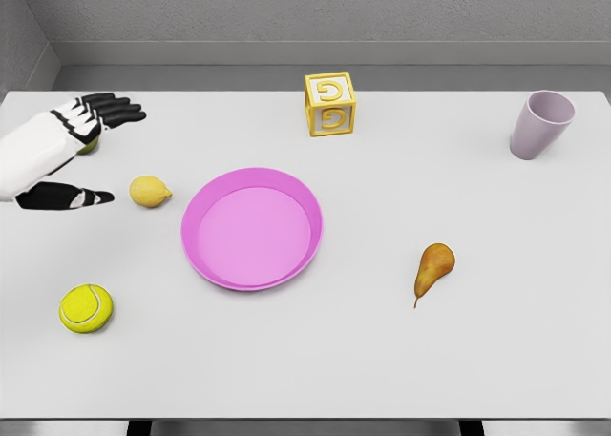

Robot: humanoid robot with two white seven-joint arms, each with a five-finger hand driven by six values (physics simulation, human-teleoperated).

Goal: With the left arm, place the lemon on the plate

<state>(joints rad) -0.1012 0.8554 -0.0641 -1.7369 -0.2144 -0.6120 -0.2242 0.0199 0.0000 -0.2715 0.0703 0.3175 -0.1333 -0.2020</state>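
A yellow lemon (150, 191) lies on the white table, just left of the pink plate (212, 262). My left hand (94, 155) comes in from the left edge, a little left of the lemon and not touching it. Its fingers (113, 110) are spread above and its thumb (81, 197) reaches out below, with nothing held between them. The plate holds nothing. My right arm does not show.
A tennis ball (86, 308) sits at the front left. A yellow letter block (330, 103) stands behind the plate, a lilac cup (539, 124) at the back right, a pear (433, 267) right of the plate. Something green (91, 147) peeks from under my left hand.
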